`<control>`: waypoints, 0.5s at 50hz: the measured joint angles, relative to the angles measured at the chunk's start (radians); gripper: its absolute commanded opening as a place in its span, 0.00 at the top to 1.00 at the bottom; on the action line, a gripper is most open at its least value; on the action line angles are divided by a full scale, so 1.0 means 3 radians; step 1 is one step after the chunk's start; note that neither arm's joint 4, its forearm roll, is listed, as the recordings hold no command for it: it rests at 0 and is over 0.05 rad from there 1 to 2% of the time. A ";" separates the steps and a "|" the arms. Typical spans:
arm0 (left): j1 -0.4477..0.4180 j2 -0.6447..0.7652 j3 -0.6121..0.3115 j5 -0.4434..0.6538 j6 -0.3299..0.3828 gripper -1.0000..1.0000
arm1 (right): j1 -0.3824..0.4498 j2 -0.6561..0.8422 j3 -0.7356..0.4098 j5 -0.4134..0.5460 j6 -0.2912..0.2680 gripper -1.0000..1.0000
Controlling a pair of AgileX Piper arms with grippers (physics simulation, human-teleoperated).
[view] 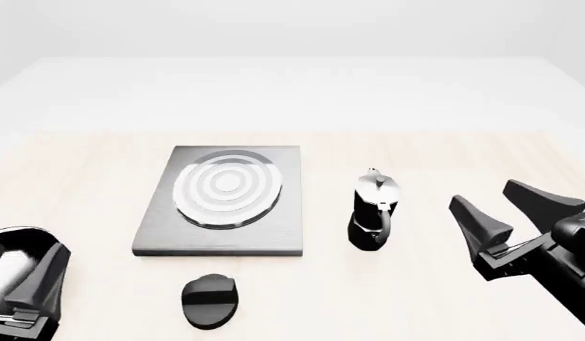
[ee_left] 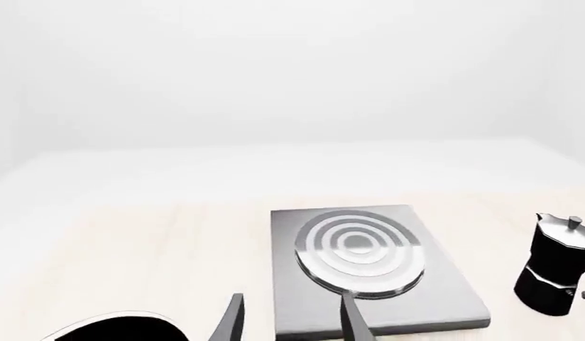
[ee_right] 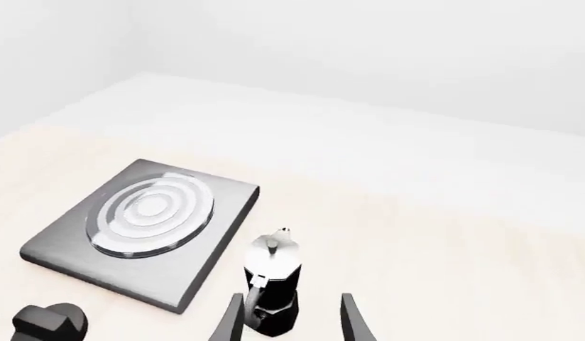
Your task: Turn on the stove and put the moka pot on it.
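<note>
The right gripper [view: 508, 207] is seen in the front view at the right side of the table, its two dark fingers spread wide apart with nothing between them. It is held off to the right of the moka pot [view: 373, 212], clearly apart from it. In the right wrist view the fingertips [ee_right: 232, 321] are framed on either side of the pot's base, yet no contact can be made out there.

The left gripper [ee_left: 290, 323] is shown in the left wrist view with its fingers also parted and empty, pointed toward the near edge of the stove [view: 226, 202]. In the front view part of the left gripper, with a finger, is visible at the lower left corner.

The moka pot is standing upright on the pale wooden table [view: 434, 298], just to the right of the stove slab and not on it; its handle is turned toward the near side. The stove's silvery burner rings [view: 226, 186] are left bare. The small black oval knob [view: 210, 300] is lying on the table in front of the slab's near edge, separate from it and untouched by either gripper.
</note>
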 measured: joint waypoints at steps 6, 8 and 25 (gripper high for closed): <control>0.0009 -0.0028 0.0101 -0.0045 0.0011 0.00 | 0.0009 0.0209 -0.0010 -0.0134 0.0032 0.00; 0.0011 -0.0034 0.0130 -0.0059 0.0014 0.00 | 0.0016 0.0299 -0.0002 -0.0202 0.0045 0.00; 0.0024 -0.0057 0.0269 -0.0141 0.0050 0.00 | 0.0119 0.1222 0.0116 -0.0976 0.0210 0.00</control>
